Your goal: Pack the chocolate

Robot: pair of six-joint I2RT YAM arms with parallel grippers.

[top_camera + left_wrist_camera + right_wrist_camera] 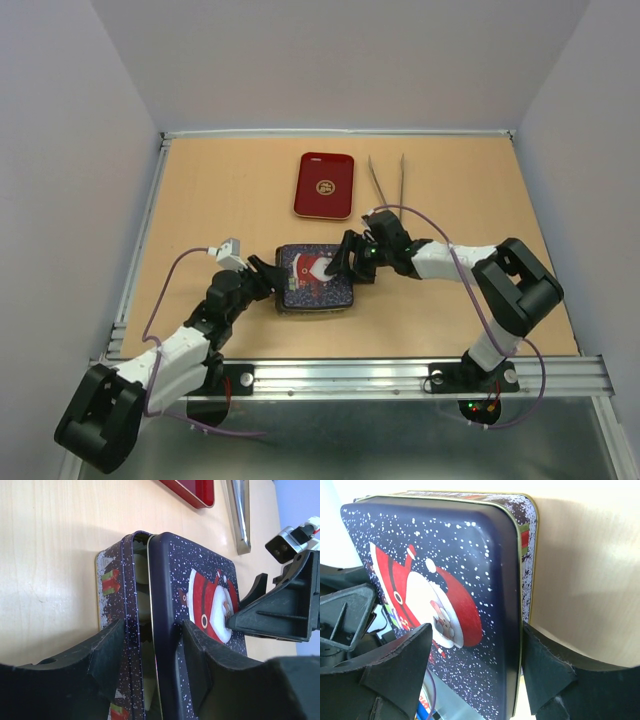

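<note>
No chocolate shows in any view. A dark blue tin with a Santa lid [315,275] lies mid-table. In the left wrist view the lid [200,570] stands off the tin's base [112,580], and something pale shows in the gap. My left gripper [150,635] is closed on the tin's left edge, one finger beside the base wall and the other against the lid top. My right gripper [475,640] is open over the lid's [445,555] right edge, one finger above the Santa picture and the other beside the rim. From above, the left gripper [270,280] and right gripper [350,262] flank the tin.
A red flat tin [325,185] lies behind the Santa tin. Long metal tweezers [385,180] lie to its right. A metal rail [400,375] runs along the near edge, and low walls border the wooden table [200,200].
</note>
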